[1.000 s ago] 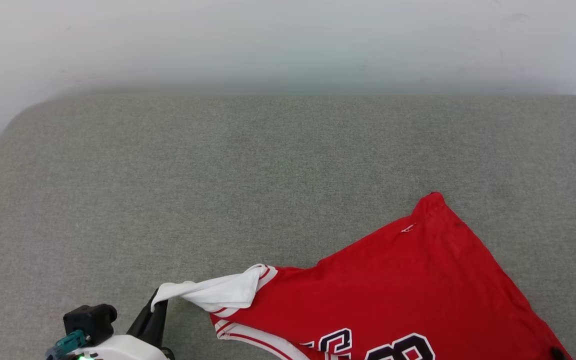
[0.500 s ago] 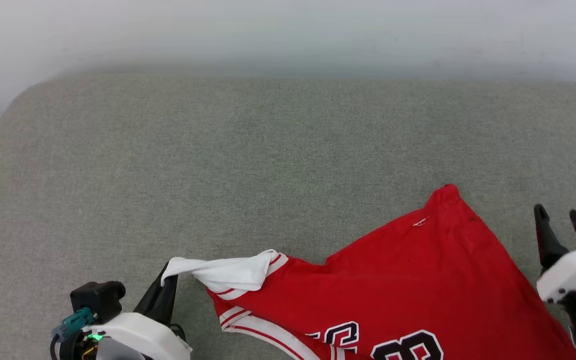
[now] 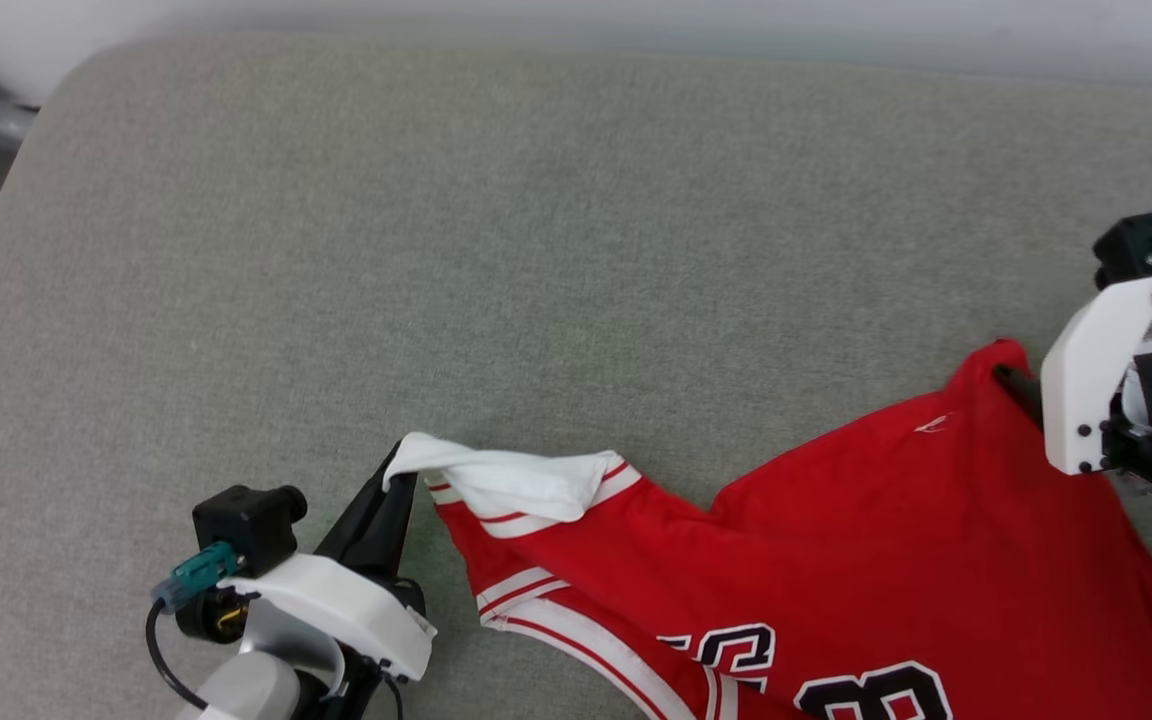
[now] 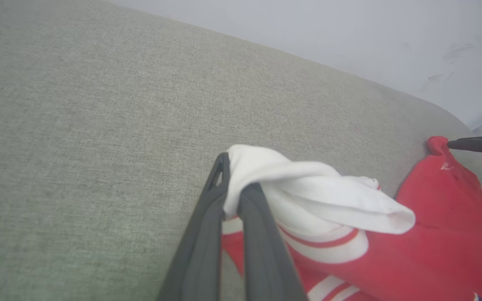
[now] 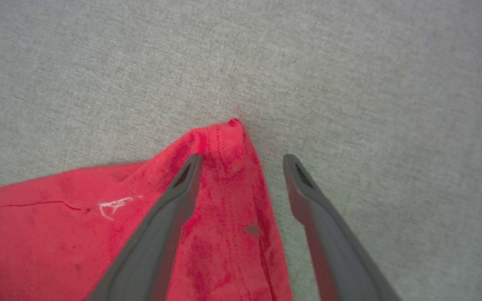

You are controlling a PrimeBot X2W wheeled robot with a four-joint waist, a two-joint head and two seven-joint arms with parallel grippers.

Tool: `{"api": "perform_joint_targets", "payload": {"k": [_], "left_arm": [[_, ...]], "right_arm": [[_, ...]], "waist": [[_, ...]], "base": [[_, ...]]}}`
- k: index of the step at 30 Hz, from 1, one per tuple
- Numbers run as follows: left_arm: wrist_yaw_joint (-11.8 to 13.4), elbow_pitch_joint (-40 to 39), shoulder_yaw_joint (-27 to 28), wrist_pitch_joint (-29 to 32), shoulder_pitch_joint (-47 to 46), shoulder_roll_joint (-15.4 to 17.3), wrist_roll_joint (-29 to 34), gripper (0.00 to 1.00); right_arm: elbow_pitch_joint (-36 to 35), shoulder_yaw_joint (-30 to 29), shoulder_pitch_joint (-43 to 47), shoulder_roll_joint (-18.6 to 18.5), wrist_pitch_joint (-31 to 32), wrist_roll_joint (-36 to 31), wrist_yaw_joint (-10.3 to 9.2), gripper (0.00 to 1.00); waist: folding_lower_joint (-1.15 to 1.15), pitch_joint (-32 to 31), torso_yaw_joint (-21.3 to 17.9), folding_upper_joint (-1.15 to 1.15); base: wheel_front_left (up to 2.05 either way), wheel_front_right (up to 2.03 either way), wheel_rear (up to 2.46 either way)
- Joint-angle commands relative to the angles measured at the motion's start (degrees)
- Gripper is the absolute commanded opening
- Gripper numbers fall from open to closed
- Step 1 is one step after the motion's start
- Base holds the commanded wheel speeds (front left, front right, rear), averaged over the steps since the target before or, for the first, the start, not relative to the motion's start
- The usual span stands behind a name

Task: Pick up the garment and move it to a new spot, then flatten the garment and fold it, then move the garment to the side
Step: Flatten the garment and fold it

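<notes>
On the grey cushion [image 3: 536, 250] our left gripper [image 3: 401, 478] clamped a sleeve of the garment [image 3: 836, 560], likely to stretch it. Our right gripper [image 5: 243, 161] gaped astride the far corner.

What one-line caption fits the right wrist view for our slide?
Open right gripper poised over a corner of the red jersey on a grey cushion.

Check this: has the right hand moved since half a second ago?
Yes. The open right hand has closed in leftward on the far corner of the red jersey, now straddling it; before, it stood clear to that corner's right.
</notes>
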Motion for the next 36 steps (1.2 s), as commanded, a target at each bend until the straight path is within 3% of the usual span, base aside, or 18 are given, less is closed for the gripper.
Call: {"api": "perform_joint_targets", "payload": {"k": [1,10,11,12,15,23,30,36], "left_arm": [[-0.3,0.3,0.1,-0.5,-1.1,-0.4,0.5,0.00],[-2.1,2.9,-0.4,-1.5,-3.3,-1.6,0.2,0.00],[-2.2,3.2,-0.4,-1.4,-3.3,-1.7,0.1,0.00],[-2.3,3.4,-0.3,-1.5,-3.4,-1.7,0.0,0.00],[-2.5,4.1,-0.2,-1.7,-3.2,-1.7,-0.2,0.00],[-1.6,4.5,1.7,-1.2,-4.7,0.5,-0.4,0.00],[-1.7,6.9,4.5,1.0,-10.4,3.0,-2.0,0.00],[-3.4,12.0,5.6,3.1,-18.7,3.9,-2.2,0.00]], "right_arm": [[0.5,1.2,-0.9,-0.5,0.7,-0.2,-0.04,1.00],[9.6,10.9,1.1,-1.8,10.4,4.1,-0.02,1.00],[10.5,10.9,1.7,-1.7,11.7,4.8,-0.01,0.34],[11.0,11.0,1.8,-1.6,12.4,5.3,0.01,0.00],[11.1,10.6,1.2,-1.6,12.4,6.1,0.04,0.00],[6.9,3.5,-3.4,-1.4,4.4,6.4,-0.06,0.00],[4.9,-3.4,-4.9,1.4,-2.4,3.6,-0.06,0.00],[5.1,-6.7,-7.8,4.2,-7.6,-0.4,-0.06,0.00]], "waist": [[-0.01,1.8,1.3,0.00],[-0.01,4.5,2.6,0.00],[-0.01,4.5,2.7,0.00],[-0.01,4.5,2.7,0.00],[-0.01,4.0,2.5,0.00],[-0.01,-0.4,0.8,0.00],[-0.01,-5.0,-2.2,0.00],[-0.01,-6.3,-4.4,0.00]], "base": [[0.00,0.00,0.00],[0.00,0.00,0.00],[0.00,0.00,0.00],[0.00,0.00,0.00],[0.00,0.00,0.00],[0.00,0.00,0.00],[0.00,0.00,0.00],[0.00,0.00,0.00]]}}
